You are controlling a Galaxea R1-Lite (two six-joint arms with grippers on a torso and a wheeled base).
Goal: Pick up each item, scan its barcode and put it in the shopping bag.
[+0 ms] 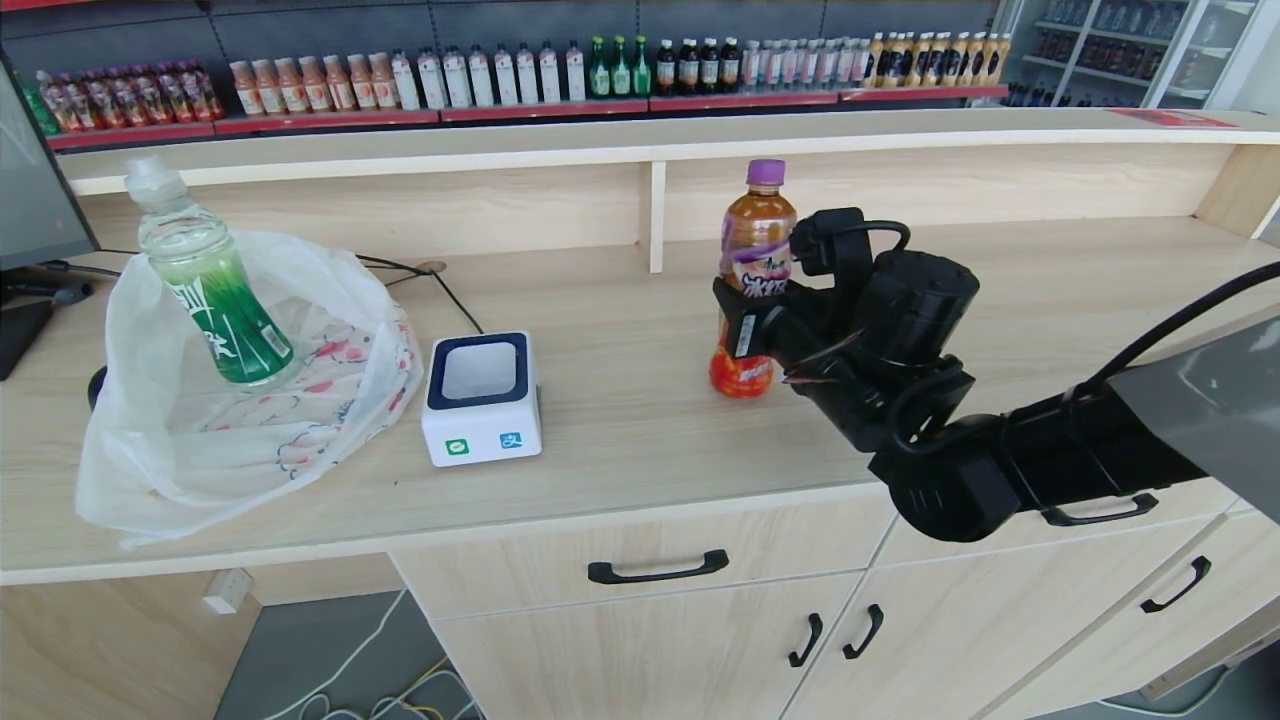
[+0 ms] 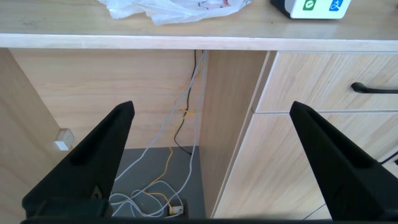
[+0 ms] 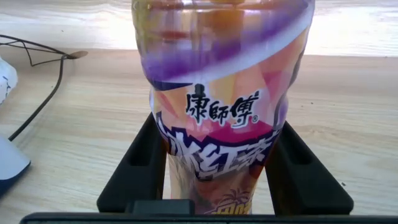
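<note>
An orange tea bottle (image 1: 755, 275) with a purple cap stands upright on the wooden counter (image 1: 620, 400), right of centre. My right gripper (image 1: 748, 325) is shut on the tea bottle (image 3: 227, 106) around its lower half, one finger (image 3: 134, 165) on each side. A green-labelled bottle (image 1: 205, 280) leans inside the white shopping bag (image 1: 230, 400) at the counter's left. The white barcode scanner (image 1: 481, 397) sits between bag and tea bottle. My left gripper (image 2: 211, 162) hangs open below the counter's edge, facing the cabinet front, with nothing between its fingers (image 2: 93, 165).
A raised shelf with a vertical divider (image 1: 652, 215) runs along the counter's back. Cables (image 1: 420, 275) lie behind the scanner. A monitor (image 1: 30, 190) stands at the far left. Drawers with black handles (image 1: 657, 570) sit below. Loose wires (image 2: 165, 180) hang under the counter.
</note>
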